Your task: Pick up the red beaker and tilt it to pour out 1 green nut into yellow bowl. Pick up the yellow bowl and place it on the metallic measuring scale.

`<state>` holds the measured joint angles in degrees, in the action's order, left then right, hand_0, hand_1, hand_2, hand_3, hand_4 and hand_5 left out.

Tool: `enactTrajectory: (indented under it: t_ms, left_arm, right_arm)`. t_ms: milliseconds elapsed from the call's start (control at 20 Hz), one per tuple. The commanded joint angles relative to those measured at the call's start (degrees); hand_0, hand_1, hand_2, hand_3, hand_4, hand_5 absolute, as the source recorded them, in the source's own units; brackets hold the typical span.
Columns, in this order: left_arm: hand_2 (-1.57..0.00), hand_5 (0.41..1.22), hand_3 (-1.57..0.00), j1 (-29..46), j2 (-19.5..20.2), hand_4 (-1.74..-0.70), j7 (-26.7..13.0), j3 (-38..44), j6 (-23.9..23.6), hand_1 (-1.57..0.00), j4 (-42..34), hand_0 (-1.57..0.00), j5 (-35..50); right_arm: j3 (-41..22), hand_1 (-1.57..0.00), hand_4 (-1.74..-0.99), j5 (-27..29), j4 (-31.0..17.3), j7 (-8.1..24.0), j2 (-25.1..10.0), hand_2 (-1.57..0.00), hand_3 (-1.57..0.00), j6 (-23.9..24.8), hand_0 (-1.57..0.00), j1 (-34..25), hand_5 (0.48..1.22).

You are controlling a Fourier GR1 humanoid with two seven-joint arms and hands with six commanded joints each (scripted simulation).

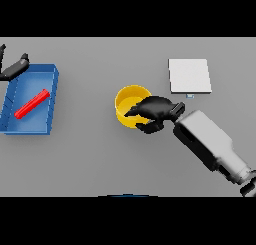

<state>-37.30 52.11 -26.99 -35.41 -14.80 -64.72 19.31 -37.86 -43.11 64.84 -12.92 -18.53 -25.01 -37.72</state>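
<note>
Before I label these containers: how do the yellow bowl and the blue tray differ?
The yellow bowl is round and small; the blue tray is rectangular and larger. The right hand grips the bowl's rim; the left hand rests at the tray's far corner. A red beaker lies in the tray.

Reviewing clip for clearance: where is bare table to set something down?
Bare table lies between the blue tray and yellow bowl, and along the near edge. It is crowded where the right hand grips the bowl, beside the metallic scale. The left hand sits at the tray's far corner.

Even, bright, shadowless light on the table [100,159]; no glare.
</note>
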Motion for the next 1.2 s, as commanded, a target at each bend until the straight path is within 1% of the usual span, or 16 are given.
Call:
enactTrajectory:
  t_ms: [0, 50, 100, 150, 250, 350, 400, 500, 550, 650, 750, 850, 900, 1000, 1100, 1150]
  left_arm:
    - [0.00, 0.731, 0.00, -0.2, -0.5, -0.79, 0.4, 0.1, 0.0, 0.00, 0.8, 0.00, -0.1]
    - [0.00, 0.732, 0.00, -0.3, -0.4, -0.79, 0.4, -0.1, 0.2, 0.00, 1.0, 0.00, -0.3]
    - [0.00, 0.733, 0.00, -0.6, -0.6, -0.79, 0.3, 0.1, 0.5, 0.00, 1.1, 0.00, 0.0]
    - [0.00, 0.735, 0.00, 0.0, -0.7, -0.79, 0.8, 0.1, 0.4, 0.00, 1.0, 0.00, 0.2]
    - [0.00, 0.735, 0.00, -0.7, -0.8, -0.79, 0.6, 0.1, 0.6, 0.00, 1.5, 0.00, 0.1]
    - [0.00, 0.732, 0.00, -0.7, -1.8, -0.79, 0.8, -0.2, 0.1, 0.00, 2.0, 0.00, -0.3]
    - [0.00, 0.730, 0.00, -0.4, -1.5, -0.79, 0.7, -0.2, -0.3, 0.00, 1.4, 0.00, -0.2]
    - [0.00, 0.725, 0.00, -0.1, -1.1, -0.79, 0.8, -0.2, -0.5, 0.00, 0.6, 0.00, -0.3]
    - [0.00, 0.724, 0.00, -0.2, -0.9, -0.79, 0.7, -0.1, -0.6, 0.00, 1.1, 0.00, -0.4]
    - [0.00, 0.727, 0.00, -0.2, -0.6, -0.78, 0.8, -0.1, 0.0, 0.00, 1.0, 0.00, -0.3]
    - [0.00, 0.729, 0.00, 0.3, -0.1, -0.78, 1.1, 0.0, 0.1, 0.00, 0.5, 0.00, -0.1]
    - [0.00, 0.733, 0.00, 0.3, 0.2, -0.79, 1.0, 0.1, -0.3, 0.00, 0.0, 0.00, -0.3]
    - [0.00, 0.737, 0.00, -0.3, -0.3, -0.79, 1.1, 0.4, 0.1, 0.00, 0.9, 0.00, 0.1]
    - [0.00, 0.737, 0.00, -0.3, 0.1, -0.80, 1.3, 0.6, 0.2, 0.00, 0.2, 0.00, 0.3]
    - [0.00, 0.741, 0.00, -0.4, 0.3, -0.80, 2.1, 0.7, 0.6, 0.00, 0.8, 0.00, 0.2]
    - [0.00, 0.744, 0.00, -0.3, 0.3, -0.80, 1.5, 0.6, 0.2, 0.00, 0.8, 0.00, 0.0]
  right_arm:
    - [-0.2, -0.51, -1.473, -0.2, -0.3, -0.6, -0.1, -0.48, -0.65, 0.6, -0.63, 0.0, 1.044]
    - [-0.4, -0.65, -1.469, -0.3, -0.1, -0.1, 0.1, -0.59, -0.83, 0.9, -0.78, 0.3, 1.079]
    - [-0.2, -0.81, -1.521, 0.3, 0.0, -0.2, -0.2, -0.79, -0.98, 0.3, -0.94, 0.3, 1.108]
    - [-0.3, -0.96, -1.561, 0.6, 0.9, 0.2, -0.6, -0.94, -1.00, 0.0, -1.06, 0.7, 1.130]
    - [-0.7, -1.18, -1.621, 0.7, 0.4, 0.5, -0.4, -1.17, -1.05, 0.0, -1.25, 0.0, 1.163]
    - [-0.9, -1.32, -1.659, 0.9, 1.4, 0.4, -1.3, -1.31, -1.11, -1.0, -1.36, -0.3, 1.184]
    - [-0.6, -1.37, -1.673, 1.0, 1.1, 1.4, -1.0, -1.37, -1.13, -1.0, -1.41, -0.6, 1.191]
    - [-0.3, -1.44, -1.692, 1.5, 2.2, 2.5, -1.7, -1.44, -1.21, -1.8, -1.46, -0.6, 1.202]
    - [0.2, -1.47, -1.699, 2.2, 3.0, 2.1, -2.4, -1.47, -1.26, -2.4, -1.49, -0.7, 1.206]
    - [0.9, -1.51, -1.711, 3.6, 4.9, 3.3, -2.4, -1.50, -1.35, -3.6, -1.52, -1.2, 1.211]
    - [2.1, -1.53, -1.717, 5.1, 6.6, 4.3, -3.5, -1.53, -1.36, -4.8, -1.54, -1.7, 1.215]
    - [2.7, -1.54, -1.721, 6.1, 8.8, 4.3, -5.7, -1.54, -1.33, -6.1, -1.55, -2.1, 1.217]
    - [2.9, -1.55, -1.721, 6.3, 9.2, 5.4, -6.1, -1.55, -1.30, -6.7, -1.55, -2.4, 1.218]
    - [3.2, -1.55, -1.724, 6.5, 8.6, 6.7, -6.3, -1.56, -1.36, -7.2, -1.56, -3.4, 1.218]
    - [3.6, -1.55, -1.723, 6.9, 6.9, 6.1, -6.5, -1.56, -1.32, -7.0, -1.56, -4.5, 1.218]
    - [4.2, -1.56, -1.723, 7.3, 7.1, 6.1, -7.2, -1.56, -1.29, -7.0, -1.57, -4.9, 1.219]
